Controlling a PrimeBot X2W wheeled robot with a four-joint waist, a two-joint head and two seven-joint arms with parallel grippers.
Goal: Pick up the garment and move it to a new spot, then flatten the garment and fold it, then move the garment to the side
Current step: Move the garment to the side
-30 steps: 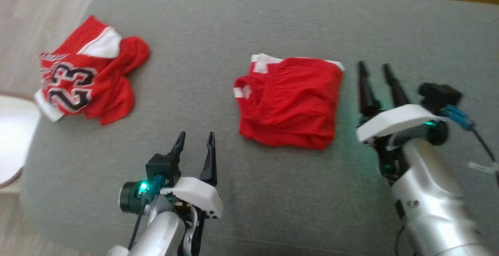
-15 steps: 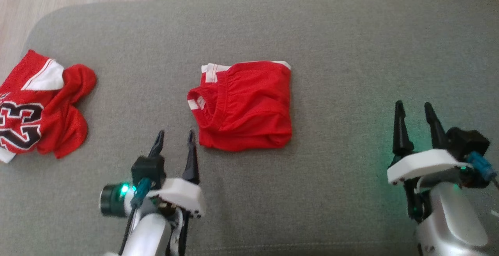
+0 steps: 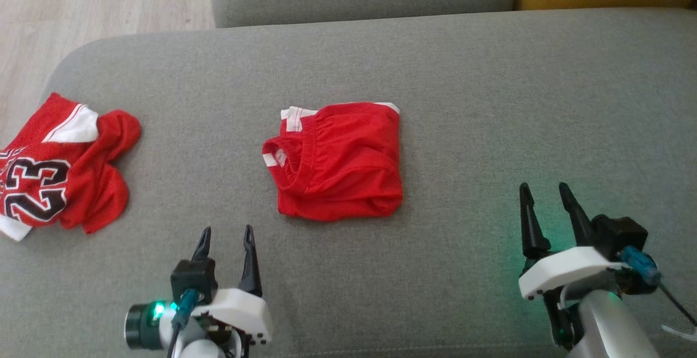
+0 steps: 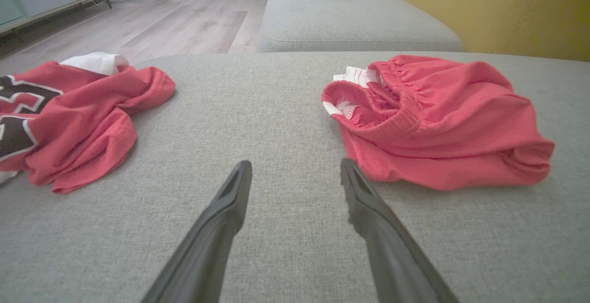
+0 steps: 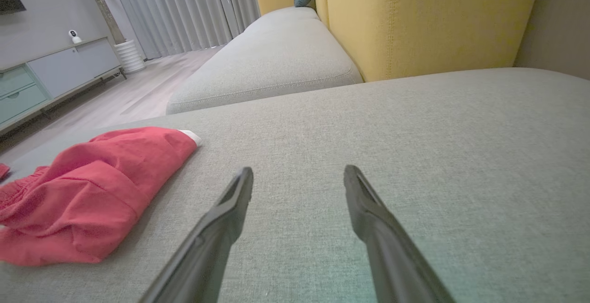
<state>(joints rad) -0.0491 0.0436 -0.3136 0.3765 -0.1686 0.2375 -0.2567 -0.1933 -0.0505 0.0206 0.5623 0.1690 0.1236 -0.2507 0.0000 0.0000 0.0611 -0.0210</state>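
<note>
Red jersey at the cushion's left edge, partly out of frame; shorts unmoved; left gripper and right gripper gape empty, pulled back.

Matt red mesh-cloth shorts lie on the grey sofa cushion of coarse woven fabric.

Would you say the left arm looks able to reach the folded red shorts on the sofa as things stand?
Probably yes: the left end effector is open and empty, pointing just left of the red shorts, and only bare grey cushion lies between them.
</note>
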